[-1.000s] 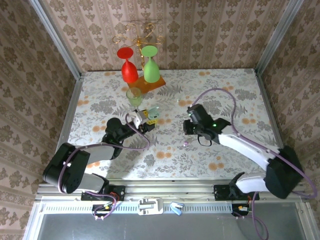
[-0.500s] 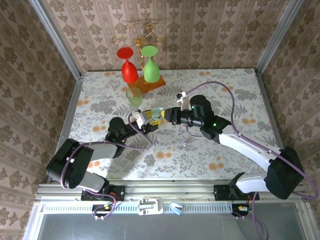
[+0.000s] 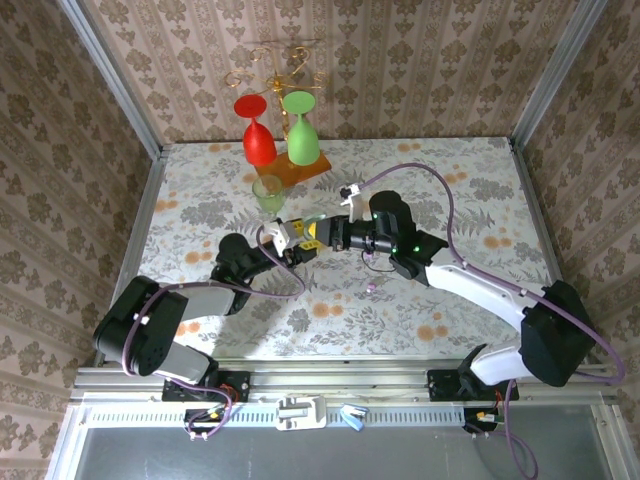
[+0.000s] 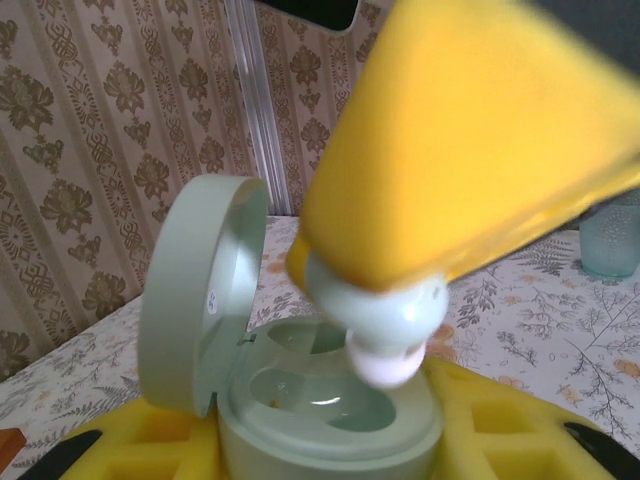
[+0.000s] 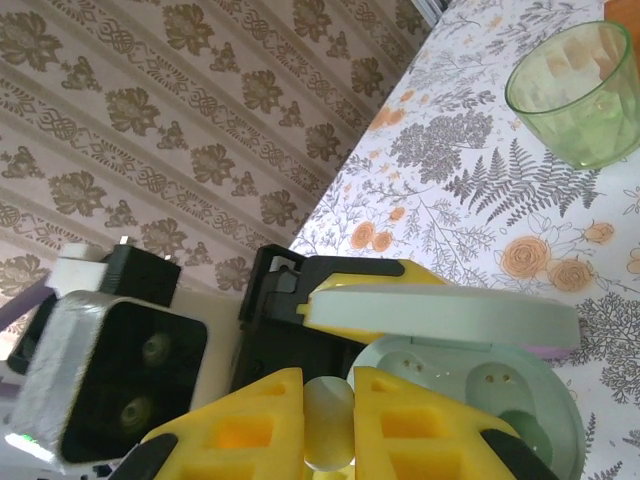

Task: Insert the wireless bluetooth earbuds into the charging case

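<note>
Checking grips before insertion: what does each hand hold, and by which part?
The right hand pinches the pale earbud by its sides, tip free; the left hand clamps the open mint charging case by its base.

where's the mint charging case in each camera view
top external: mint charging case at picture centre, just below-right of the green glass cup.
left wrist: bottom centre, lid open to the left, pale earbud just above it.
right wrist: lower right, lid raised, earbud to its left.
shared landmark: the cup.
</note>
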Controlling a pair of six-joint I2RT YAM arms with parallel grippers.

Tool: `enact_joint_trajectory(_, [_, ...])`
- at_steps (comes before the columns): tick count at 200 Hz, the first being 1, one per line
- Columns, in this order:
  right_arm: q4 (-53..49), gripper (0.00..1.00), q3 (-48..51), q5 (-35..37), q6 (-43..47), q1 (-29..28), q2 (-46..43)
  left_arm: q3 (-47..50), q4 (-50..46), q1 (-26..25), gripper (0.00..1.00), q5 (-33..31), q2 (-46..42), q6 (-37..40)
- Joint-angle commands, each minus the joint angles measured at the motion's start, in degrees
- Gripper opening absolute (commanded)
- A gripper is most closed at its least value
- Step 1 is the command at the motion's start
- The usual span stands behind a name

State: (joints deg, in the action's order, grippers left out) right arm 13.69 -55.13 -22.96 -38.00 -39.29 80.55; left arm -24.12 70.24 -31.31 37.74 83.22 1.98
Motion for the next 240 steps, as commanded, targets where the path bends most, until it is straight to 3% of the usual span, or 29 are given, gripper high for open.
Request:
enact_joint_trajectory(1, [2.4,0.13,-1.4,-0.2,-0.8,-0.5,1.8,-1.6,2.5,-0.5,0.21,1.4,0.3,-1.5])
enact_joint_trajectory(67, [3.0,0.14,-0.8,1.0,-1.6,-0.7,3.3,-1.6,2.6,-0.7,0.21,0.2,0.0,-1.8])
enact_joint_trajectory(114, [-0.8,0.32,-0.2,4.1,-0.6,-0.8,1.1,-2.0,2.6,-0.6,0.21,0.2,0.0,-2.0])
enact_joint_trajectory(240, [-5.3,0.33,-0.7,7.7,2.8,-0.8,-4.7,-1.6,2.8,-0.6,0.21,0.1,-0.3,-1.6])
